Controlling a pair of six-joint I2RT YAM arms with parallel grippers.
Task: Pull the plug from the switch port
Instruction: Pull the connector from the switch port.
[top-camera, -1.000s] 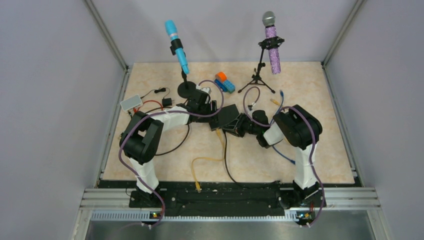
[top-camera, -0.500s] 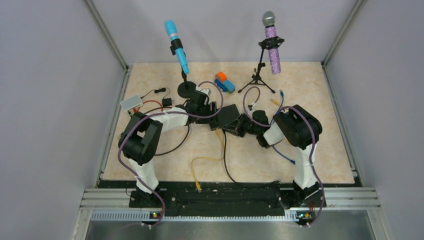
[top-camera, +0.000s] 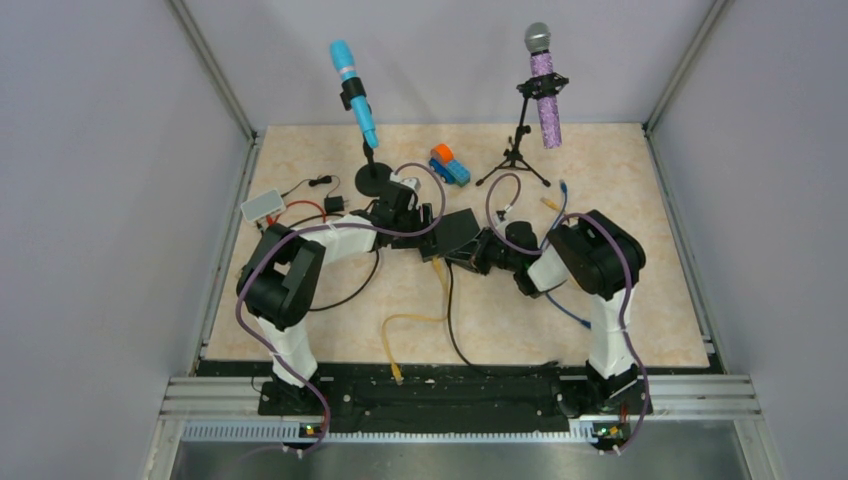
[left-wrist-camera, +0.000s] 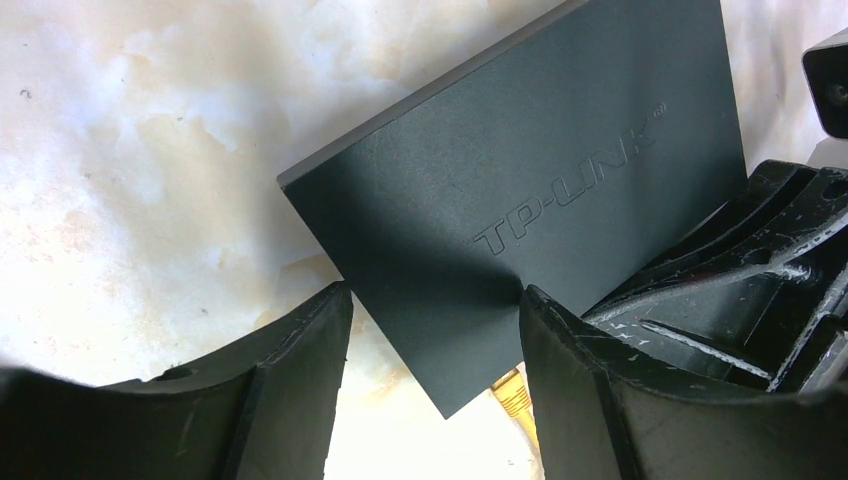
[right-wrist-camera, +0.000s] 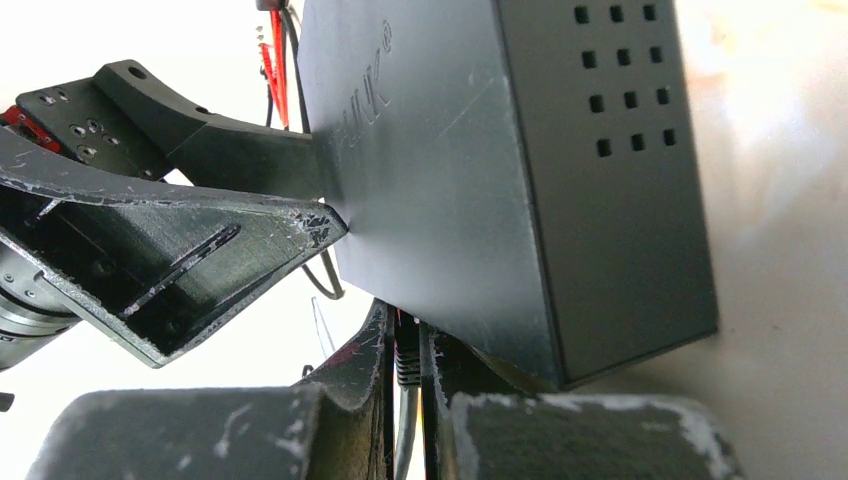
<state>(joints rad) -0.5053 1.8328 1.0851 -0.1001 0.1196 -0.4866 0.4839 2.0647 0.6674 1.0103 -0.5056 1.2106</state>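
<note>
Now, switch (left-wrist-camera: 520, 180): a flat black box, one corner lying between the fingers of the left gripper (left-wrist-camera: 435, 305), its lower edge just above the right gripper (right-wrist-camera: 405, 345).
Left gripper: partly open at the switch, one finger against each side of that corner.
Right gripper: fingers drawn almost together on the plug (right-wrist-camera: 405, 358), a dark body tucked under the box's lower edge. It looks pinched, though the slit between the fingers is in shadow.
Switch port: on the edge facing the right gripper's fingertips, hidden by the box itself.
Yellow connector (left-wrist-camera: 512, 392): peeks out beneath the box, beside one finger of the left gripper.
Handling of the switch: likely light, hollow and rigid, with a smooth matt skin that could slide in the pads. It is best braced across the body.
Handling of the plug: small and stiff, probably latched by a clip. Best taken by the body close to the port, not by the soft lead, and drawn straight out along the socket.
Writing: "TP-LINK" (left-wrist-camera: 570, 180) embossed on the top face; nothing else is legible.
Vent holes (right-wrist-camera: 625, 80): a grid on the short side wall, above the right gripper.
</note>
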